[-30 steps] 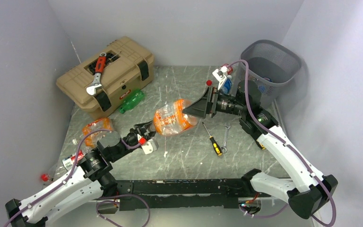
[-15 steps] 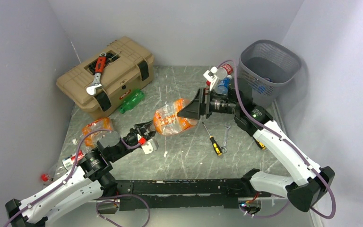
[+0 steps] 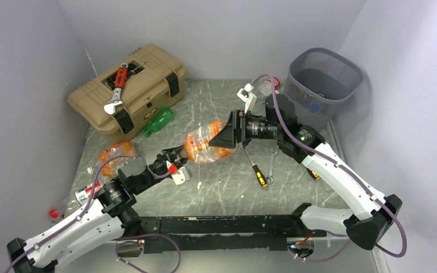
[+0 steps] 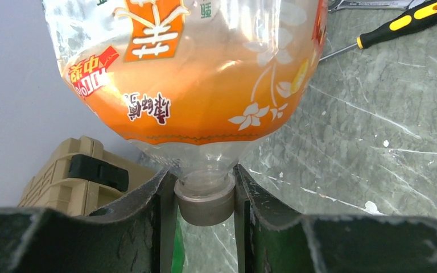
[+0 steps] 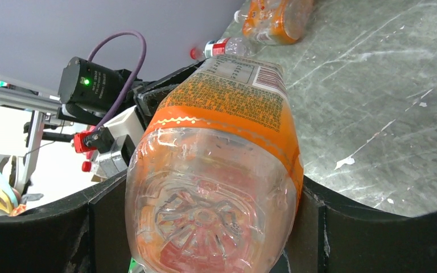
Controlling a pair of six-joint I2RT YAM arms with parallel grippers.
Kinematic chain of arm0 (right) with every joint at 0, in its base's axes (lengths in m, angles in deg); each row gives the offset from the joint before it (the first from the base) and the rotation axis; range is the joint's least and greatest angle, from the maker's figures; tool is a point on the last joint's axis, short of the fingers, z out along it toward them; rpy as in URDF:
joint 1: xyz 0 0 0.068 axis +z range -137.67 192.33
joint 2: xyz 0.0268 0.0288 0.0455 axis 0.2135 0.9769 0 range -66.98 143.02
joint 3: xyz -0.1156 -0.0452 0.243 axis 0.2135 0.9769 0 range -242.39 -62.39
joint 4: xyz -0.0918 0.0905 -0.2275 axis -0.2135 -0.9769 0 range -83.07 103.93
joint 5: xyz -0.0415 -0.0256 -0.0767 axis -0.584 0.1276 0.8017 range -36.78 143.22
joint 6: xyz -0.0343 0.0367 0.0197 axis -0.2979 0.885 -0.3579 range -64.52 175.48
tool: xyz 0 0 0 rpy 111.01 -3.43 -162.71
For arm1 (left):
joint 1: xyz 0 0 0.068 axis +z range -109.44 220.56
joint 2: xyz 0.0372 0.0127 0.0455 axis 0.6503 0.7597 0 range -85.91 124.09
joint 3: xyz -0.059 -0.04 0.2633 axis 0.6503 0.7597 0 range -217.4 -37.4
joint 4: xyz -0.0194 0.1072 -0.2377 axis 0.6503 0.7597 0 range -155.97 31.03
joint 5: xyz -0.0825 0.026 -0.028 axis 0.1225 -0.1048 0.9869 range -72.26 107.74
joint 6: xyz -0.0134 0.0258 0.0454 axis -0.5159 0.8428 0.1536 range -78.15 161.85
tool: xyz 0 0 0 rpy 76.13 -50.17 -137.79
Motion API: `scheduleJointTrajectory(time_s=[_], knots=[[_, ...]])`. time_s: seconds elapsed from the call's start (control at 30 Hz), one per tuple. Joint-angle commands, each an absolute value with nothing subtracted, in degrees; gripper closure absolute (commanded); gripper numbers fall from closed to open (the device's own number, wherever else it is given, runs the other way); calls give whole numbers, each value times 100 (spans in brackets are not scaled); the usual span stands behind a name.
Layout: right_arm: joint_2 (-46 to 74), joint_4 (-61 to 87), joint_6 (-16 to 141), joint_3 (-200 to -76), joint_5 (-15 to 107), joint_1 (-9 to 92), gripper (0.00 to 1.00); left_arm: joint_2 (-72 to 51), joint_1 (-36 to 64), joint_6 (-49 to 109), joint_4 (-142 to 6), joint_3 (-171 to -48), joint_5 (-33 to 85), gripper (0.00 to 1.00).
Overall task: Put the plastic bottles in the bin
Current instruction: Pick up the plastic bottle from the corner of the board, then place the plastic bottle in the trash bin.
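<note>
Near left, a small clear btl w/ a red cap lies on the table. Your left gripper pinches the cap end of the big orange btl, mid table. Your right gripper has its jaws wide on both sides of that btl's bottom, right against it; can't tell if they squeeze. A screwdriver & wrench lie just right. A 2nd orange btl sits left. A green btl lies by the tan toolbox. The bin stands far right.
</note>
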State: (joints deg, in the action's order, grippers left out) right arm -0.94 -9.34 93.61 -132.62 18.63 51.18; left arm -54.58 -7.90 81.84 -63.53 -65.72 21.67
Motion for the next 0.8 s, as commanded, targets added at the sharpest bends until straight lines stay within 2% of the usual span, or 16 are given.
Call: scheduleJointTrajectory(time_s=[0.0,0.1,0.27,0.3,0.37,0.53,0.77], knots=[[-172,-825,9153,-13373,2183,5135,52,-5487,-822,8120,-6731,-6627,2316,93],[-278,-840,9098,-13367,2318,5135,56,-5520,-825,8073,-6776,-6603,2326,70],[-516,-760,9024,-13305,2584,5133,61,-5522,-824,7991,-6759,-6607,2384,44],[-579,-726,9024,-13275,2642,5135,62,-5521,-828,7964,-6763,-6612,2389,35],[-707,-675,8995,-13241,2779,5133,64,-5520,-826,7918,-6764,-6630,2377,3],[-1046,-647,8867,-13220,3356,5126,69,-5621,-822,7817,-6886,-6606,2233,0],[-1820,-1114,7761,-14009,5723,5127,72,-5740,-830,7689,-7040,-6605,1796,1]])
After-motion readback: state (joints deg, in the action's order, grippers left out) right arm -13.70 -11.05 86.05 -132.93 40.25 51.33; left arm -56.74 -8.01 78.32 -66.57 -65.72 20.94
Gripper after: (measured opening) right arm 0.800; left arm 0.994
